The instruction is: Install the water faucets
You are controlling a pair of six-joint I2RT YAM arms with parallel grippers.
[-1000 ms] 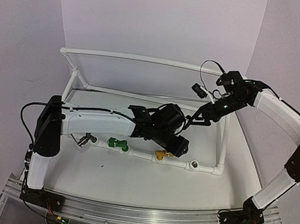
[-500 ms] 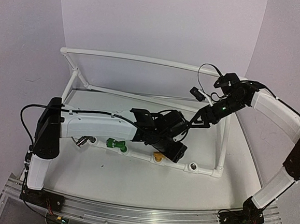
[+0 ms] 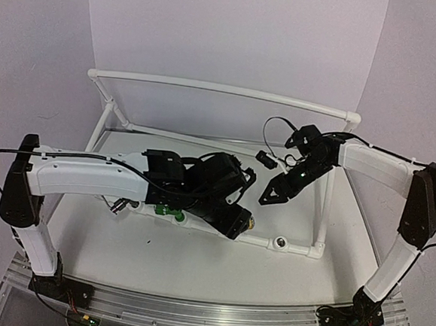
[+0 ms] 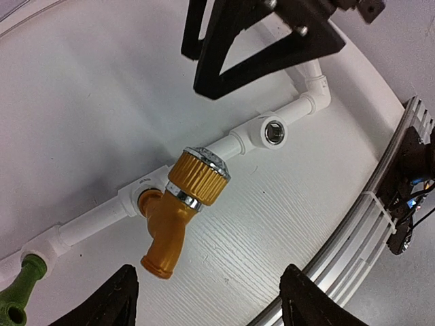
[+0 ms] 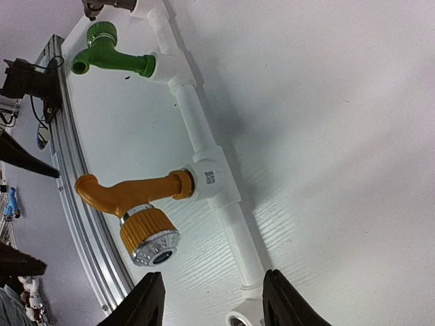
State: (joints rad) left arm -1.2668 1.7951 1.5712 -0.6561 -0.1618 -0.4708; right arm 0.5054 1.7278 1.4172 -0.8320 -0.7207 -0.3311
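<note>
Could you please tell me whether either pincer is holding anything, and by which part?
Nothing is held: the left pincer and right pincer both gape empty near the gold faucet.

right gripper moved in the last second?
Yes. In the top view the right gripper has shifted left and nearer, away from the frame's right post, toward the open socket.

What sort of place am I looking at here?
Probably a robotics lab test cell: plain white backdrop, left arm and right arm on an aluminium rail, and a bare pipe frame carrying a gold faucet.
</note>
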